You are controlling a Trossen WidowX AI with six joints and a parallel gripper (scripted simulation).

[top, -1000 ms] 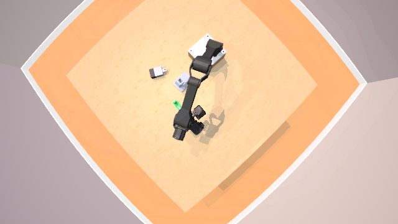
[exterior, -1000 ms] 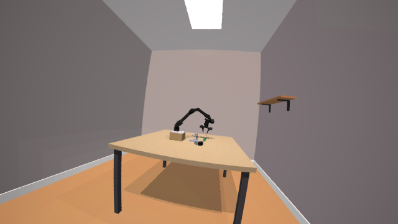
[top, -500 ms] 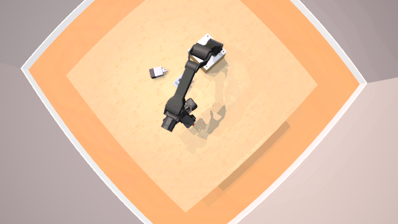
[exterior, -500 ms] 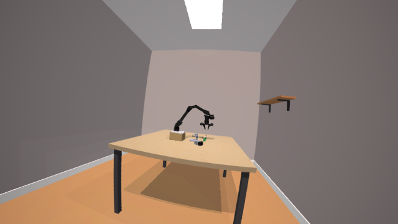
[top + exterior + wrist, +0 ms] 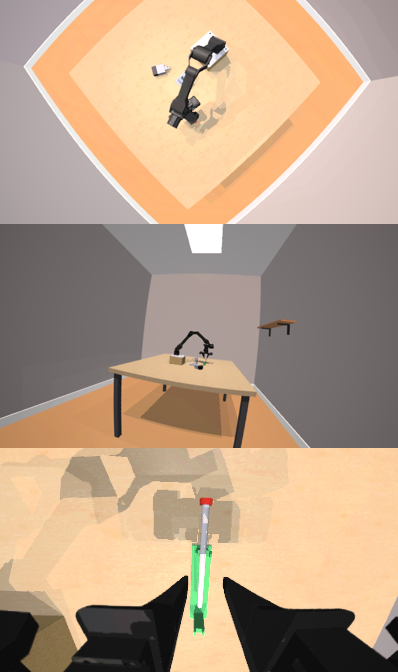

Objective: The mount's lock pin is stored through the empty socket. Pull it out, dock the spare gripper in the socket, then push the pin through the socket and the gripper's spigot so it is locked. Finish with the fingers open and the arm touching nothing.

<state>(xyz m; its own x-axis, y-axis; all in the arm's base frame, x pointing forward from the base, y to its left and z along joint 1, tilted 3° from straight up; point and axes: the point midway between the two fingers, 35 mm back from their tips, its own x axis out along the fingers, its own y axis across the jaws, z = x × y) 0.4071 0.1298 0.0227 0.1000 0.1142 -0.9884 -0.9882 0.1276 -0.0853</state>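
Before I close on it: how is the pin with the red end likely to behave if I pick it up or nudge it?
The pin looks straight and smooth like metal, so it should stay stiff but may slip or swivel in the claw. Its red end juts past the green holder, so a nudge there could tip it.
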